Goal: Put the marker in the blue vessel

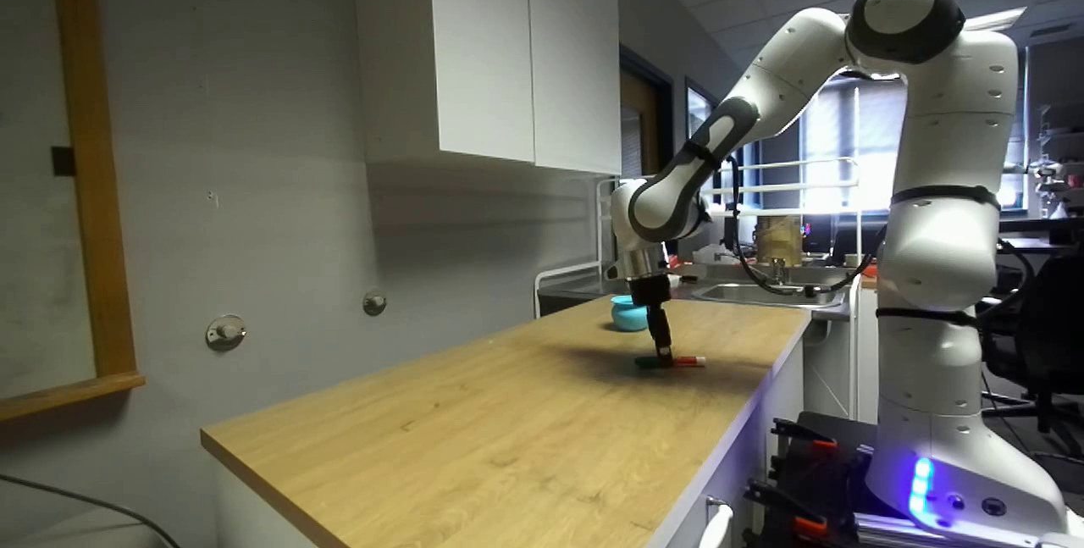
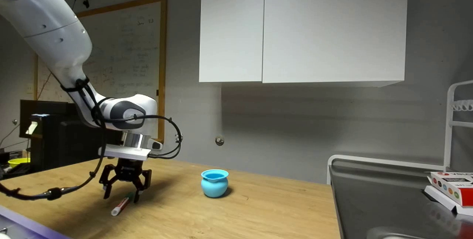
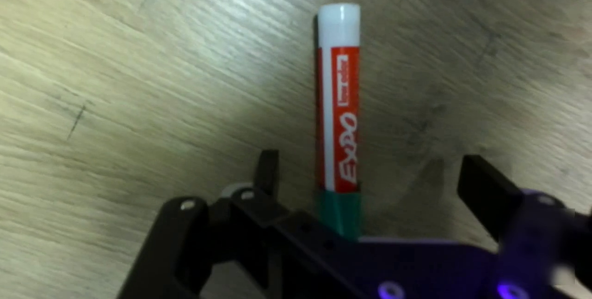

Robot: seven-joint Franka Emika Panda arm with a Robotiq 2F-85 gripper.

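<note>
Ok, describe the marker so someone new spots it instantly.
Find the wood-look counter below the white wall cabinet. There, the marker lies flat beneath the open gripper, which straddles it near its green end. Unlike the round blue vessel on the same counter, it is slim, with a red EXPO label and a white opposite end.

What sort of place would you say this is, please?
Probably a lab or office with a kitchen area: a whiteboard bearing handwriting suggests work, while a metal sink and white wall cabinets suggest the kitchen part.
</note>
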